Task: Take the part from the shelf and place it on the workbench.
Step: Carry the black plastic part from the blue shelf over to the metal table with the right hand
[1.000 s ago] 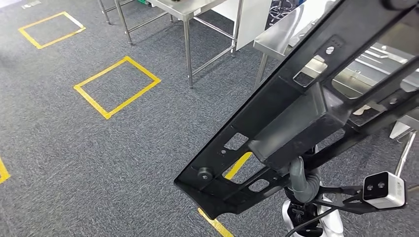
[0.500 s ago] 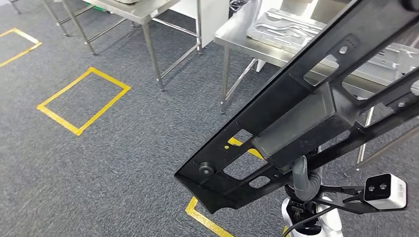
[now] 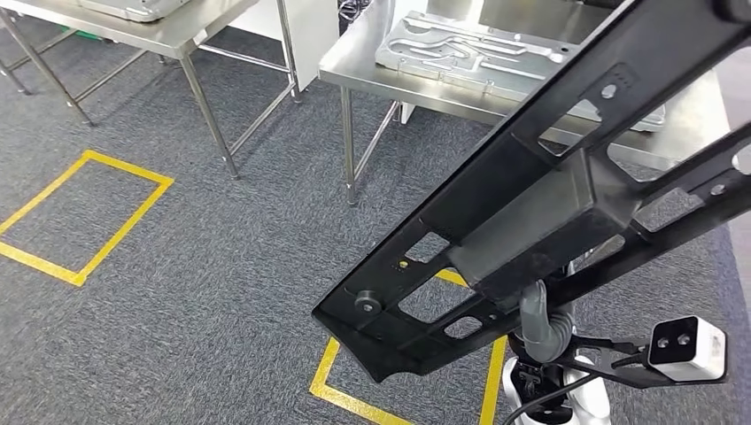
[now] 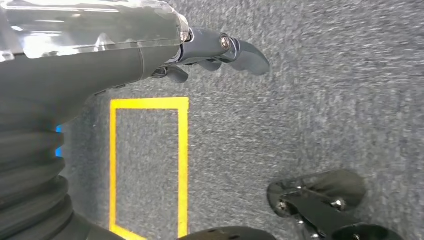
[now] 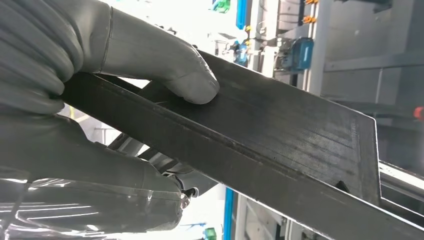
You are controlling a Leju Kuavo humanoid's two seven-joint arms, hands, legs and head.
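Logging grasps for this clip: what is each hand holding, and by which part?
Right hand grips the long black part along its box-shaped bar, thumb on top. Left hand holds nothing.

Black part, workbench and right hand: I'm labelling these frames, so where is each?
black part (image 3: pixel 531 221), head view, on its central box section
workbench (image 3: pixel 354 66), head view, on bare steel top
right hand (image 5: pixel 150 55), right wrist view, on the thumb

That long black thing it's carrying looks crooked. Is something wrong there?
Nothing looks wrong. The black part is tilted, one end low over the carpet, but the right robot hand grips it firmly. The left robot hand hangs empty.
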